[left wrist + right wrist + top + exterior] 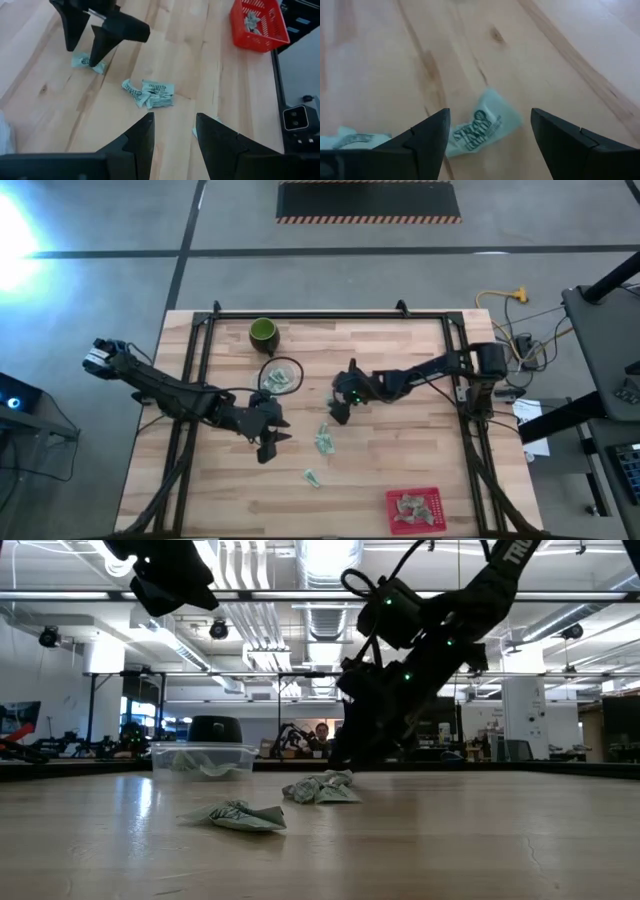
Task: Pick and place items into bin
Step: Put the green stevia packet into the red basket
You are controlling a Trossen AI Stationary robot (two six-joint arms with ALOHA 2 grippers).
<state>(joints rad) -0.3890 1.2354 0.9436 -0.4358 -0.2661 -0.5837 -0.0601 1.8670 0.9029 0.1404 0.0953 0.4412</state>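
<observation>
Small pale green-and-white packets lie flat on the wooden table. One sits under my right gripper (481,127), a small cluster (150,93) lies in front of my left gripper, and a single one (313,478) is nearer the near edge. The red bin (414,510) near the table's near right corner holds several packets. My right gripper (340,412) is open and low over the table, a finger on either side of its packet (80,62). My left gripper (173,135) is open and hovers above the table left of the cluster (323,440). My right gripper comes down from above with its open fingers (97,55) on either side of one packet that lies flat on the table. I cannot tell whether the fingertips touch the packet or the wood.
A clear round bowl (279,376) with more packets stands between the two arms, with a dark green cup (263,333) behind it toward the far edge. A black metal frame (200,340) runs along the table's left, far and right sides. Bare wood lies between the packets and the bin.
</observation>
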